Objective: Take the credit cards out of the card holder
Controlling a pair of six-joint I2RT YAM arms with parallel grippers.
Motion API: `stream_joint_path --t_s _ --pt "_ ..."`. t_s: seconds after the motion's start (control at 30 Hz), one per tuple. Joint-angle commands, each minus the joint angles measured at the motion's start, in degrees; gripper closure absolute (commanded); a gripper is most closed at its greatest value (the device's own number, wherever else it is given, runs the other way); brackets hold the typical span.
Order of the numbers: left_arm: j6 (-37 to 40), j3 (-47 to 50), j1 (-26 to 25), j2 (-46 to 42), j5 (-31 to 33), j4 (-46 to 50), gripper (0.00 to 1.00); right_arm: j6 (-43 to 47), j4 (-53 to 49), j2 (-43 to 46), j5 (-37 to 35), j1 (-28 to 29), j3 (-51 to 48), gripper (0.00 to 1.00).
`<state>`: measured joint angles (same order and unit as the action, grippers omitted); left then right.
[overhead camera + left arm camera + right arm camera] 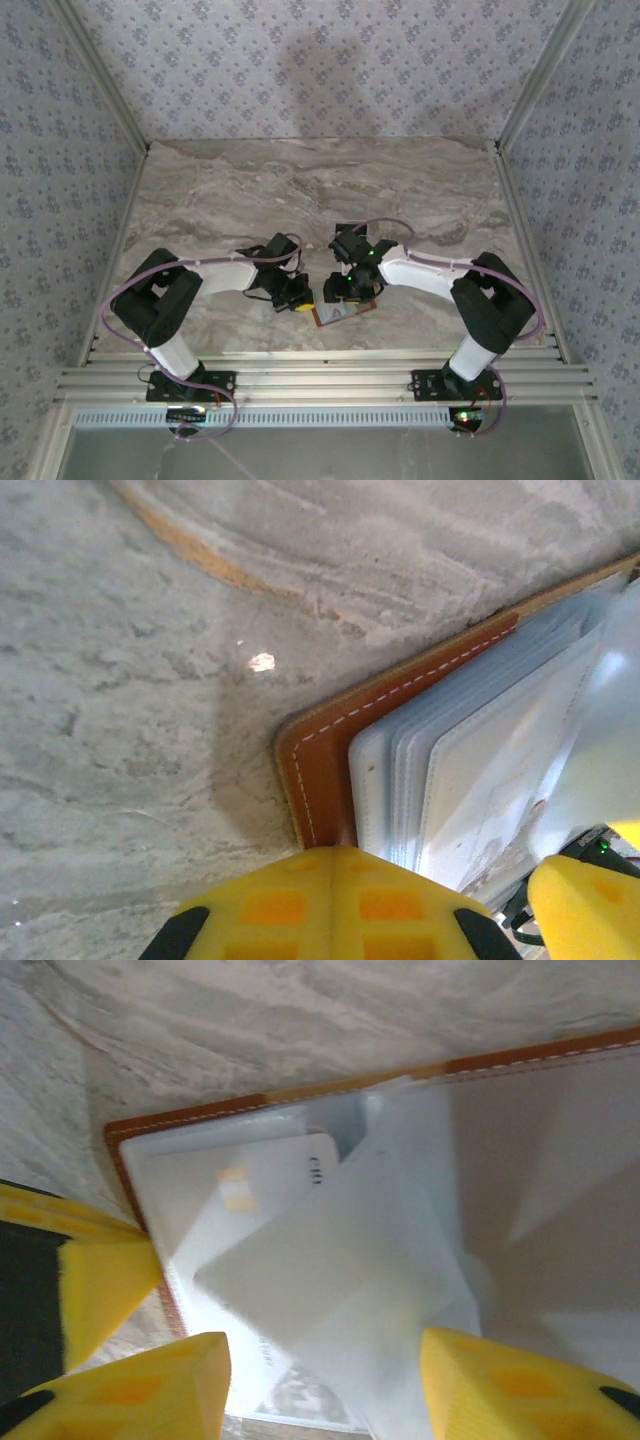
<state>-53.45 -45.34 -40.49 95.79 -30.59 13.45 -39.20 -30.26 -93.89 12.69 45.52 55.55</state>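
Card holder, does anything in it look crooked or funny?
Yes. In the right wrist view, what looks like a clear sleeve sits askew across the open card holder, tilted against the white card lying straight beneath it.

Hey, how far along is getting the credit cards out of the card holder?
Done: the card holder lies open on the table. In hand: the right hand, open, straddles a clear sleeve; the left hand is at the holder's edge. Left: the pale card sits in its sleeve, not yet pulled out.
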Motion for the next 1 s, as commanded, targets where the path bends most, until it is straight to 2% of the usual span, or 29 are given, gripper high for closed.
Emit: stream_joint_path --t_s 0.0,0.3,0.4,0.53,0.6,0.87,0.97 --pt "0.7 0.3 0.8 1.7 5.1 4.9 0.99 1.4 -6.8 0.5 -6.1 -0.1 2.1 0.43" --pt "0.9 0.0 0.8 1.7 5.2 5.2 0.99 1.9 -11.3 -0.5 -10.7 -0.6 3.8 0.45" --pt "1.3 -0.4 0.8 1.9 5.8 6.0 0.99 2.2 -11.8 -0.9 -11.2 -1.5 3.4 0.51" --pt "2.9 -2.7 1.1 2.7 6.8 8.0 1.00 2.4 -10.4 -0.9 -9.9 -2.5 1.6 0.66" --pt "3.5 -3.9 1.5 3.3 7.0 8.7 0.99 2.3 -9.7 -0.8 -9.1 -2.7 0.6 0.69" --pt "7.2 -8.7 3.9 5.2 7.4 12.2 0.99 1.0 -9.2 0.4 -8.0 -2.4 -1.7 0.70" --pt "8.0 -10.1 4.1 5.0 7.3 13.4 1.00 0.7 -10.9 1.6 -9.1 -2.3 -1.4 0.65"
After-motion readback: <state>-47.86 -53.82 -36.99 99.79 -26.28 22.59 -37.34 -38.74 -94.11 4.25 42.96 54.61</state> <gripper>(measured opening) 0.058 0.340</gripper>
